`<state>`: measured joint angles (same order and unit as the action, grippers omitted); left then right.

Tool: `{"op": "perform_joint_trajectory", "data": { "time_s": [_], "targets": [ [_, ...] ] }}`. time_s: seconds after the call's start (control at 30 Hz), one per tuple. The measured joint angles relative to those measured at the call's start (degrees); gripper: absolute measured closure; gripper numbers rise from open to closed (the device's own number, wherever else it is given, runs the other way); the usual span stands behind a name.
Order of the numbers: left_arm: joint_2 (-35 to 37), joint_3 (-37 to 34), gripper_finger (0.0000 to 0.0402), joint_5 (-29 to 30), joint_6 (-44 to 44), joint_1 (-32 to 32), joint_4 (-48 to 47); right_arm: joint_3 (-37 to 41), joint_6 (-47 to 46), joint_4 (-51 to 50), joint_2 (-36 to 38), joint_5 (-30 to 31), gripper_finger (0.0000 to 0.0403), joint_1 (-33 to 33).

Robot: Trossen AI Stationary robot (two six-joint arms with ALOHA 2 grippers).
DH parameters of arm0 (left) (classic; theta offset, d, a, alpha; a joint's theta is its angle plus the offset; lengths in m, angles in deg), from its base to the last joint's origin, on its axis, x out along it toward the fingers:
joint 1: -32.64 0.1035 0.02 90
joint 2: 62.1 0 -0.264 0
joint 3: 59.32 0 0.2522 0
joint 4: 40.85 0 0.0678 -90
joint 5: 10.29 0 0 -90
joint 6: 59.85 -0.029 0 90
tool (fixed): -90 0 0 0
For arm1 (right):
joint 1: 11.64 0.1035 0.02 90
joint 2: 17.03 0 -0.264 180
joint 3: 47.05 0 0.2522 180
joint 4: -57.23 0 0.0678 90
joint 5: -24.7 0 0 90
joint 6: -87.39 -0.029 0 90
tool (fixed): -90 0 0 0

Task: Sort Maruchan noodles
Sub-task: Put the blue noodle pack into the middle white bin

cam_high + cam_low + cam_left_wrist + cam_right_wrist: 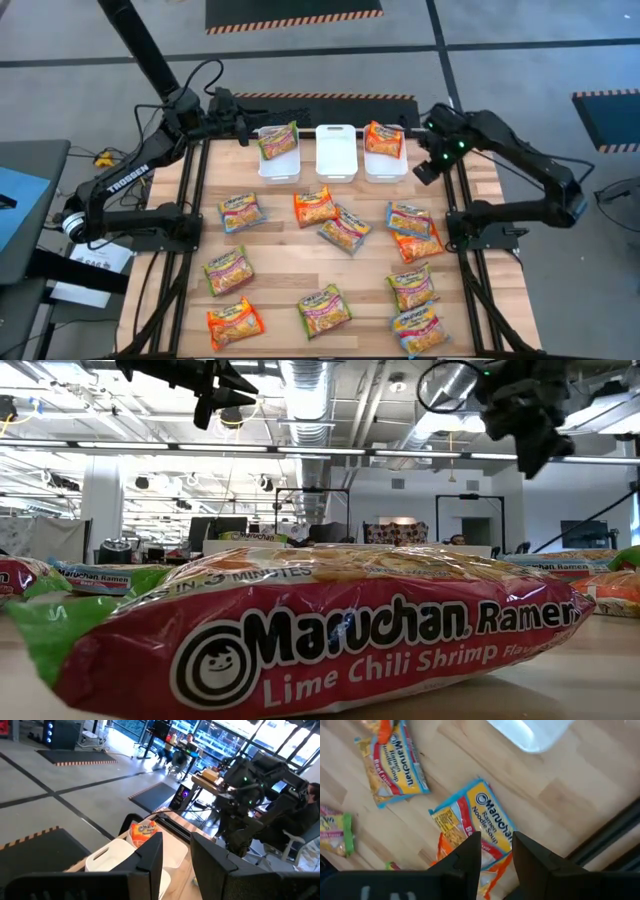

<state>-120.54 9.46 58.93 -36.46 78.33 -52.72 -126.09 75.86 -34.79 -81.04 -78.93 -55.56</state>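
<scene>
Several Maruchan packets lie flat on the wooden table (280,250): blue-edged (241,212), orange (315,207), green (228,270). A green packet (278,141) leans in the left white bin (279,168), and an orange packet (384,139) in the right bin (385,168). The middle bin (336,152) holds nothing. My left gripper (247,131) hovers open just left of the left bin. My right gripper (428,165) hangs open, off the table, right of the right bin; its wrist view looks down on a blue packet (475,822).
The three bins stand in a row at the table's far edge. A red-and-green Lime Chili Shrimp packet (300,635) fills the low view close to the camera. Black frame rails (195,200) run along the table's left and right sides. People sit at desks (182,745) far behind.
</scene>
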Motion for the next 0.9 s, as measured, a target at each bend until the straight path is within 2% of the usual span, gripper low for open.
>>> {"op": "perform_joint_trajectory", "data": {
  "time_s": [0.3,0.43,0.6,0.9],
  "targets": [
    [0.0,0.0,0.0317,-3.0,-0.4,0.0,0.0,10.4,-14.0,2.5,8.3,0.3,0.0205,0.1],
    [0.0,0.0,0.0317,-5.3,-0.4,0.0,0.0,12.8,-15.5,4.0,9.5,-0.3,0.0178,0.2],
    [0.0,0.0,0.0317,-8.6,-0.4,0.0,-0.1,15.1,-15.4,6.9,8.4,-3.0,0.0173,1.7],
    [0.0,0.0,0.0317,-8.7,-1.9,0.0,-3.7,16.9,-22.6,7.4,1.4,-3.1,0.0173,8.2]
  ]
}}
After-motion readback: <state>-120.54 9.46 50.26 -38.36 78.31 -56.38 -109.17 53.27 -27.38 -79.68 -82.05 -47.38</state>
